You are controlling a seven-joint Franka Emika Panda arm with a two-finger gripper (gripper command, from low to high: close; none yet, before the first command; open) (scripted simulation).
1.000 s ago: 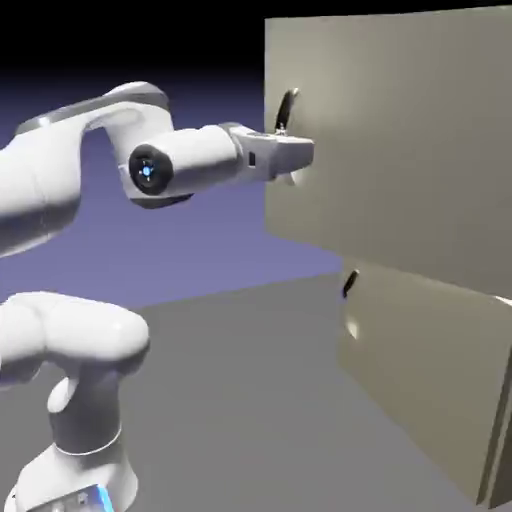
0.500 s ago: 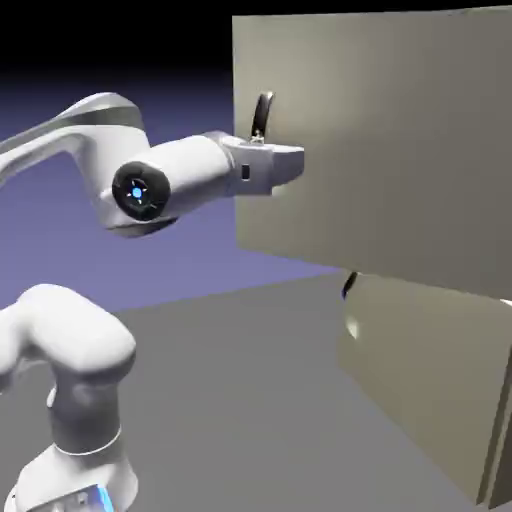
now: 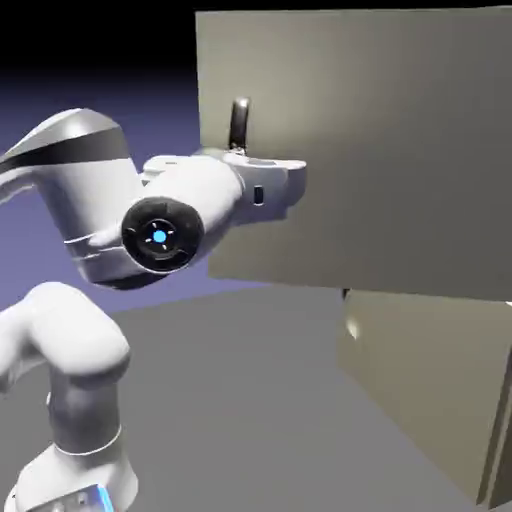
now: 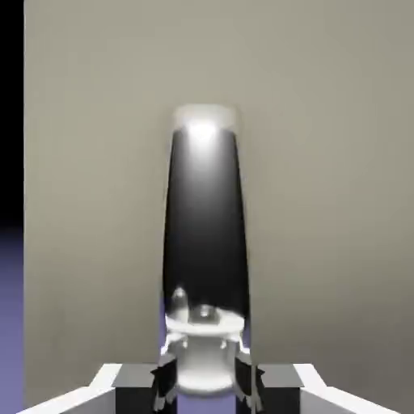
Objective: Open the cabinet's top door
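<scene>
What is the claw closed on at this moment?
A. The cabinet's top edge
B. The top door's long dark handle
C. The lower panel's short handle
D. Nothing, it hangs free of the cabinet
B: in the hand view the claw is pinched around the base of the dark handle of the top door, and the exterior view shows that door swung out from the cabinet.

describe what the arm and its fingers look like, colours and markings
The arm is glossy white with rounded, bulbous links and a darker grey band on the upper link. A round black cap with a glowing blue centre marks one joint. The hand is a white boxy block. The fingers are small, dark grey with lighter grey edges.
</scene>
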